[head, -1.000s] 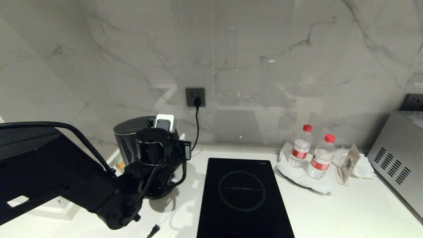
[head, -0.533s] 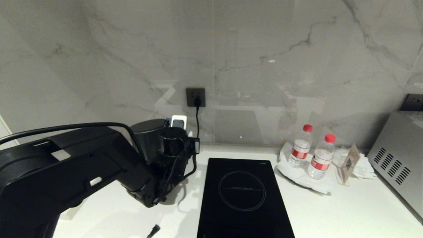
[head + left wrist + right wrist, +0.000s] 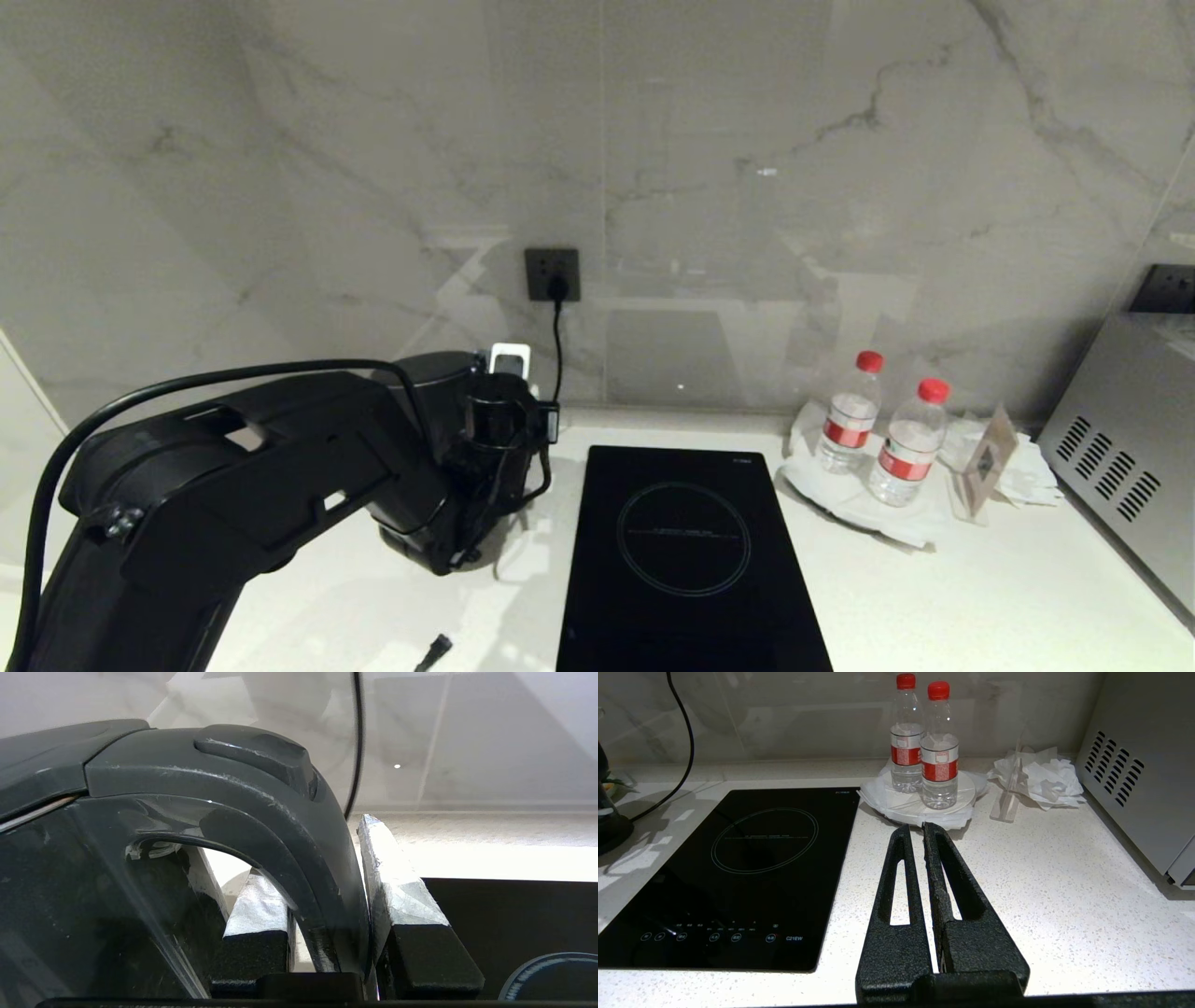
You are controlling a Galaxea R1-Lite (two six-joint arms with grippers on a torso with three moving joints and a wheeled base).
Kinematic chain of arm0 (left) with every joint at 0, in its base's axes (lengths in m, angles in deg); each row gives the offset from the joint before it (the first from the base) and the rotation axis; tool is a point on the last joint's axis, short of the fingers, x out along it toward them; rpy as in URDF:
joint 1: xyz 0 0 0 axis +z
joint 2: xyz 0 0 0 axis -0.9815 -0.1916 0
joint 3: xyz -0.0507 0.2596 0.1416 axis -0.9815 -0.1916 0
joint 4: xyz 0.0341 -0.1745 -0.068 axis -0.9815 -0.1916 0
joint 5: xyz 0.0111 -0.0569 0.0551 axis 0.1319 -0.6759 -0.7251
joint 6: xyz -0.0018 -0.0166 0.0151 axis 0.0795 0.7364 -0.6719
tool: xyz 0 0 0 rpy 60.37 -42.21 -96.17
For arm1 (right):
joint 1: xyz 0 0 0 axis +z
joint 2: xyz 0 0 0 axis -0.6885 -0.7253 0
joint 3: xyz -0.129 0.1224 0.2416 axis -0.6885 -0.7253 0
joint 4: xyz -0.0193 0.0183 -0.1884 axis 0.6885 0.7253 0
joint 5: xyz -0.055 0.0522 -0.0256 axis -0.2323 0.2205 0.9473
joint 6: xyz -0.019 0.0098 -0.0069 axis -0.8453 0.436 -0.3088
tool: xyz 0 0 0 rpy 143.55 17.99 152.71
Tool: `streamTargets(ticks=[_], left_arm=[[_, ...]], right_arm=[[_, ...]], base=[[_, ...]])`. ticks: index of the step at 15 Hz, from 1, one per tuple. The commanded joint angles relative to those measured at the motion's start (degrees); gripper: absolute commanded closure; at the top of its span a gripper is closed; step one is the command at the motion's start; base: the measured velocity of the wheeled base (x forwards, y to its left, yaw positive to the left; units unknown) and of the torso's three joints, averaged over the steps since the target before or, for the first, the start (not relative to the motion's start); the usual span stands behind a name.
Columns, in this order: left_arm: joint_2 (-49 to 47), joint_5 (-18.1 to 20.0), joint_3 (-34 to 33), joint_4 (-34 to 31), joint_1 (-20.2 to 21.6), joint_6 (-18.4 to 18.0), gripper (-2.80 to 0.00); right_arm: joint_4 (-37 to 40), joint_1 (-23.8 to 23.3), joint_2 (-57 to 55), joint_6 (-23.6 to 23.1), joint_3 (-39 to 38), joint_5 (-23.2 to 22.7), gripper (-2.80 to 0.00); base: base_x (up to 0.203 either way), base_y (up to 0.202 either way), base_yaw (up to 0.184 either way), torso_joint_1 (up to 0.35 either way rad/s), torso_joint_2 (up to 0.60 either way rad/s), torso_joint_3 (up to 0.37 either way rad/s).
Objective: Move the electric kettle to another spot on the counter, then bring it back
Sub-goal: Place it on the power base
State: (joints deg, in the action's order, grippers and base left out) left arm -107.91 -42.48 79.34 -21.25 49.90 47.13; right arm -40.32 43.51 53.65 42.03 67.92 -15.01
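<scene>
The electric kettle [image 3: 431,371], glossy black, stands at the back left of the white counter [image 3: 934,597], mostly hidden behind my left arm [image 3: 261,467]. In the left wrist view its loop handle [image 3: 280,812] runs between the two taped fingers. My left gripper [image 3: 313,847] is shut on that handle, one finger inside the loop and the other [image 3: 397,882] outside it. My right gripper [image 3: 915,830] hovers shut and holds nothing, low over the speckled counter [image 3: 1064,896] to the right of the hob; it is outside the head view.
A black glass hob [image 3: 686,551] lies right of the kettle. A cord [image 3: 557,355] drops from the wall socket [image 3: 552,273] to a black base [image 3: 612,833]. Two red-capped bottles [image 3: 850,411] stand on a plate, and a steel appliance [image 3: 1120,457] fills the right edge.
My left arm has swung to the right and towards the wall, carrying the kettle with it. The kettle now sits closer to the socket and the hob's left edge.
</scene>
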Motion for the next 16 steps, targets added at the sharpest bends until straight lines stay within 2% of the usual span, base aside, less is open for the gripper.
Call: streamTargets(ticks=[1, 7, 16], left_arm=[[-0.6, -0.2, -0.5, 0.5, 0.4, 0.1, 0.0], [-3.0, -0.2, 0.9, 0.4, 0.4, -0.3, 0.0], [-2.5, -0.2, -1.5, 0.5, 1.3, -0.2, 0.0]], right_arm=[[0.0, 0.0, 0.0, 0.0, 0.0, 0.0, 0.0], [0.0, 0.0, 0.0, 0.0, -0.1, 0.0, 0.0], [0.0, 0.0, 0.0, 0.0, 0.0, 0.0, 0.0]], base=[[0.0, 0.0, 0.0, 0.0, 0.0, 0.0], [0.0, 0.0, 0.0, 0.0, 0.0, 0.0], [0.0, 0.0, 0.0, 0.0, 0.0, 0.0]])
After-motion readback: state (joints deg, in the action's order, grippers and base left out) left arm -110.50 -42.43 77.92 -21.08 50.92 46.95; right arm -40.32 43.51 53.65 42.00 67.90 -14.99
